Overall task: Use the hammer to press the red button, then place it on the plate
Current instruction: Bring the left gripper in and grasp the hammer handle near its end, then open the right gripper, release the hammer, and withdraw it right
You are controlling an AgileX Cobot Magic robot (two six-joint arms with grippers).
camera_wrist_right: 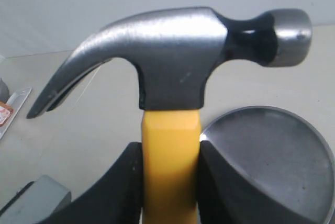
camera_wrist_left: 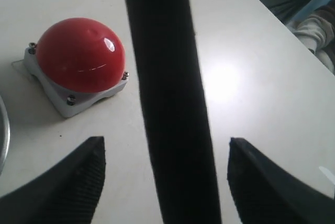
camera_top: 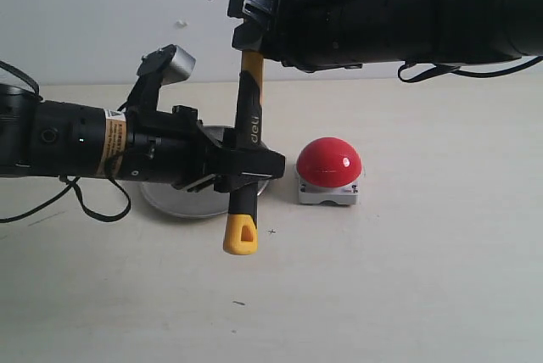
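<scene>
My right gripper (camera_wrist_right: 170,174) pinches the hammer (camera_wrist_right: 167,62), which hangs between my left gripper's (camera_wrist_left: 165,148) spread jaws. I judge red button (camera_wrist_left: 81,54) and plate (camera_wrist_right: 272,156) both pending.

**A:** Eyes on the small claw hammer (camera_top: 249,117), with its dark metal head and yellow-and-black handle. It's up off the table, nearly upright, head on top, and in the exterior view the claw curves away to the left.

**B:** White lettering runs down the black grip. The yellow looped end hangs lowest, in front of the near rim of the round, shallow silver metal plate (camera_wrist_right: 272,171). Is it touching the table? No.

**A:** The plate lies flat, brushed face up, partly hidden.

**B:** And the large glossy red dome button (camera_top: 329,162) sits on its square grey base with corner screws, right of the plate and the handle, near but apart.
</scene>
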